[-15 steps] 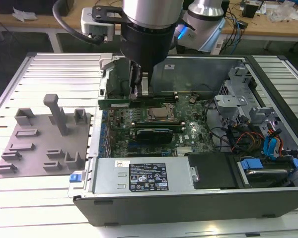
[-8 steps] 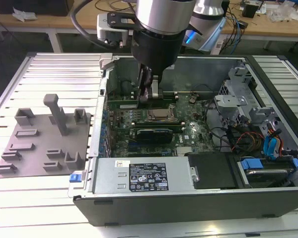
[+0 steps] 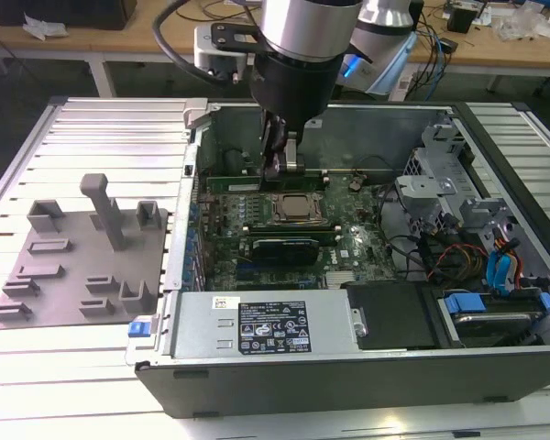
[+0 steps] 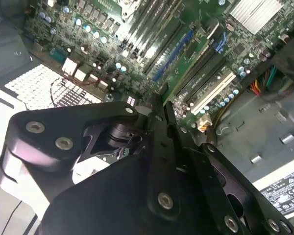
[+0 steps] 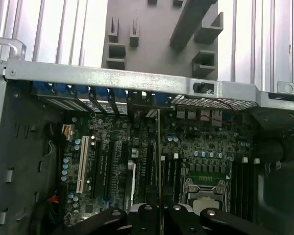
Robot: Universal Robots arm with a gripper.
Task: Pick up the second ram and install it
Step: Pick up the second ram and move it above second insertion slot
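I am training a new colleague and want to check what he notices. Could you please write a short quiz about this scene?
1. True or false: the claw is outside the case.
2. In the exterior view, where is the grey fixture? A) on the view's left of the case B) on the view's right of the case C) inside the case
3. Fill in: the claw is shut on a thin ___, seen edge-on in the first wrist view.

Key: 1 false; 2 A; 3 ram.
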